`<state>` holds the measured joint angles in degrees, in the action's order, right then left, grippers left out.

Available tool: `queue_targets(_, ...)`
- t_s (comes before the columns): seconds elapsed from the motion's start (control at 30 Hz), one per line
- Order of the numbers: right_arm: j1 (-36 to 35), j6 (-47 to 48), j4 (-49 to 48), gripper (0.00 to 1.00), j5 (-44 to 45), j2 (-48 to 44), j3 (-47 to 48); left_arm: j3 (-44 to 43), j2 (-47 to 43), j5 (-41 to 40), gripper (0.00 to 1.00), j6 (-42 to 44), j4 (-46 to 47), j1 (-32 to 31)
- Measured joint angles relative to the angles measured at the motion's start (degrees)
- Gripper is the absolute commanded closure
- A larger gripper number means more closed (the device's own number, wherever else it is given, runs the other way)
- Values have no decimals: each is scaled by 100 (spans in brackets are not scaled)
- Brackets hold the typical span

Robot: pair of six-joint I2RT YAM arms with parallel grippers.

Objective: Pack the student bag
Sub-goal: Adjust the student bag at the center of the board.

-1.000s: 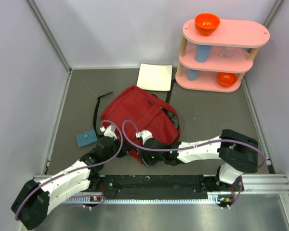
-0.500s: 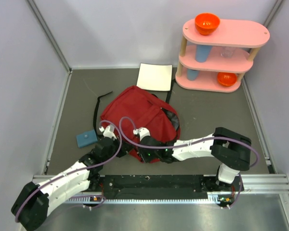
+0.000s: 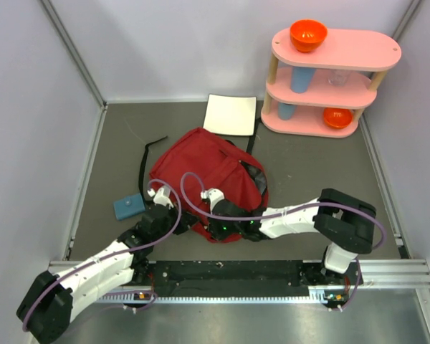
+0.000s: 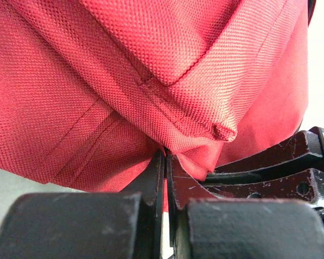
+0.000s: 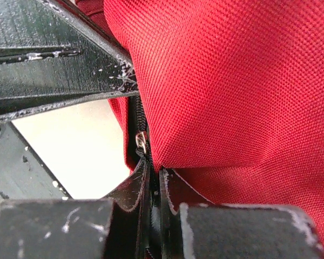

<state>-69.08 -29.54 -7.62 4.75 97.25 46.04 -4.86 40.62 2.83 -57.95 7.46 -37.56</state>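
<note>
**Inspector:** Large dark red soft fabric backpack (image 3: 204, 168) lies mid-tabletop (image 3: 308, 172). The left pincer (image 4: 164, 159) is clamped on a fold of its cloth, at the bag's eight o'clock edge.

**Assessor:** And the right?

**Inspector:** The right pincer (image 5: 154, 172) is closed on the zip line just below the silver zip slider (image 5: 141, 141), at about six o'clock. I cannot tell whether it has the pull tab itself.

**Assessor:** Risks?

**Inspector:** Both bites look thin. A pull along the zip could slip off the tab. It could also drag the whole backpack if the left fold slides free. Loose cloth beside the slider may jam in the teeth.
</note>
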Motion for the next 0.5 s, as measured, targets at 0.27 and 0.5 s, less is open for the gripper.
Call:
queue_targets(0.27, 0, 181, -107, 100, -33, -807, -485, 0, -2, 192, 100, -50, 151, -52)
queue_targets(0.5, 22, 431, 439, 100, 31, -863, -273, 0, 44, 258, 100, -48, 195, -74)
